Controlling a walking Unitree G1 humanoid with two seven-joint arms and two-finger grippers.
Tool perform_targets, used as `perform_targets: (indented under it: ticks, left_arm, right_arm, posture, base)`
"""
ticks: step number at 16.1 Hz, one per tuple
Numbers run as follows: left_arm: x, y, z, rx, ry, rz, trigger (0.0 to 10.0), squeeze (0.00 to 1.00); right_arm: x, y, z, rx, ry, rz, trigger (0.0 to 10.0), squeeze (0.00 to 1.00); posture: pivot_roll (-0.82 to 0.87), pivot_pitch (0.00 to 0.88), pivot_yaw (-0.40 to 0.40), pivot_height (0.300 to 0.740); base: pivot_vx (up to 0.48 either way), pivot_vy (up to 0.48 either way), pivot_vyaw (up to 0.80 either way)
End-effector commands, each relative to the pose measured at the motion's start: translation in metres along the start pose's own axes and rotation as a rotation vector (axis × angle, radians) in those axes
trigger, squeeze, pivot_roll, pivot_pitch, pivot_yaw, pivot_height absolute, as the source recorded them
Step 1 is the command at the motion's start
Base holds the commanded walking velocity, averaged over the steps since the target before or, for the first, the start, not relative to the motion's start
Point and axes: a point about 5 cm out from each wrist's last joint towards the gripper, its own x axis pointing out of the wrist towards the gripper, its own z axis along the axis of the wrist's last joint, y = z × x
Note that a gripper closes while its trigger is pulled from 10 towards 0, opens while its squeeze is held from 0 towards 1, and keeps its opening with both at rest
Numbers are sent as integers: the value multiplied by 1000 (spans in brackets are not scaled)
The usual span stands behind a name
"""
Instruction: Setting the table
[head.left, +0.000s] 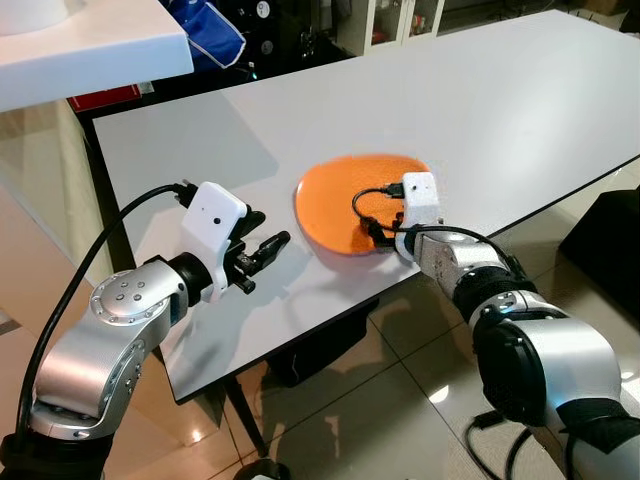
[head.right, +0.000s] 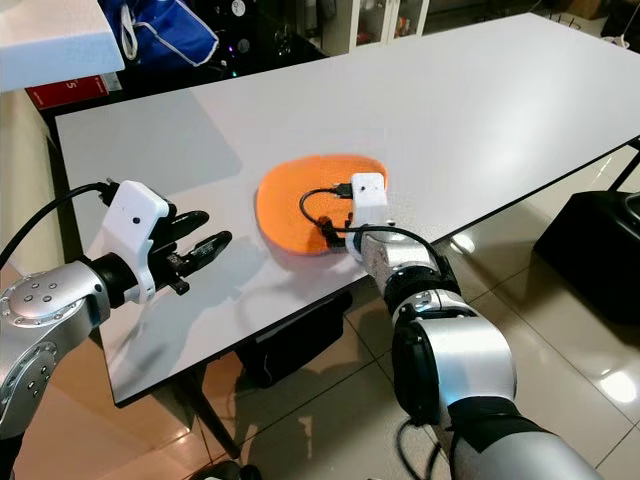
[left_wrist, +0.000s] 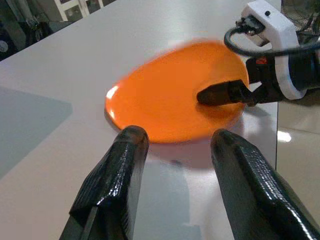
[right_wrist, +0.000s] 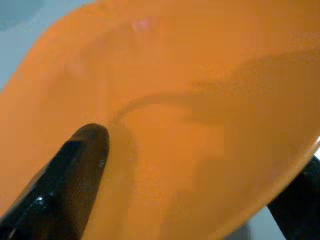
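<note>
The right gripper (head.left: 385, 232) is at the near rim of the orange plate (head.left: 345, 195), jaws clamped on that rim: in the right wrist view one finger (right_wrist: 75, 175) lies on the plate's upper face and the other sits below its edge. The plate lies near the front edge of the grey worktop (head.left: 500, 110), and its blurred far rim suggests it is in motion. To place it well, I judge it best to keep it flat and low, slide or lower it further in from the edge, and let go only once its whole base rests on the worktop. Beside it, the left gripper (head.left: 262, 252) hovers over the worktop with jaws apart, pointing at the plate but clear of it, and should stay clear.
</note>
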Motion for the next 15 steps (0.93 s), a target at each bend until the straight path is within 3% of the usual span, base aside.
perform_targets:
  ticks: [1, 2, 3, 4, 5, 6, 7, 8, 10, 11, 13, 15]
  left_arm:
    - [2, 0, 3, 14, -4, -14, 10000, 0]
    - [2, 0, 2, 14, -4, -11, 10000, 0]
    - [2, 0, 2, 15, -3, -10, 10000, 0]
    - [2, 0, 2, 15, -3, -9, 10000, 0]
    - [2, 0, 2, 14, -4, -8, 10000, 0]
    - [2, 0, 2, 13, -4, -6, 10000, 0]
    - [2, 0, 2, 14, -4, -5, 10000, 0]
    - [2, 0, 2, 15, -3, -4, 10000, 0]
    - [2, 1, 2, 16, -1, -2, 10000, 0]
    - [2, 1, 2, 16, -1, -2, 10000, 0]
    - [3, 3, 3, 20, -3, 2, 10000, 0]
    - [3, 4, 3, 22, -3, 9, 10000, 0]
  right_arm:
    - [0, 4, 2, 15, 5, 33, 10000, 671]
    - [0, 5, -2, 50, 21, 55, 10000, 1000]
    - [0, 5, -3, 72, 26, 56, 10000, 1000]
    - [0, 3, -5, 190, 21, 37, 10000, 1000]
    - [0, -3, -7, 214, 20, -10, 10000, 0]
    - [-1, -9, -9, 89, 35, -53, 10000, 0]
    - [-1, -9, -8, 50, 34, -57, 10000, 0]
    - [-1, -7, -4, 91, 12, -36, 10000, 0]
    - [-2, -7, 9, -33, -48, -49, 10000, 0]
    - [-2, -6, 11, -53, -57, -48, 10000, 0]
    - [-3, -1, 25, -23, -131, -11, 10000, 0]
    - [-3, -5, 26, -76, -98, -41, 10000, 0]
  posture:
    - [69, 34, 27, 740]
    - [70, 34, 26, 740]
    - [69, 34, 27, 740]
    - [70, 34, 26, 740]
    - [72, 34, 25, 740]
    - [71, 34, 24, 740]
    - [71, 34, 24, 740]
    - [71, 34, 24, 740]
    - [67, 35, 28, 740]
    - [68, 35, 28, 740]
    - [70, 33, 24, 740]
    - [72, 31, 21, 740]
  base:
    - [0, 0, 0]
    - [0, 0, 0]
    - [0, 0, 0]
    - [0, 0, 0]
    - [0, 0, 0]
    - [0, 0, 0]
    - [0, 0, 0]
    - [0, 0, 0]
    - [0, 0, 0]
    - [0, 0, 0]
    - [0, 0, 0]
    - [0, 0, 0]
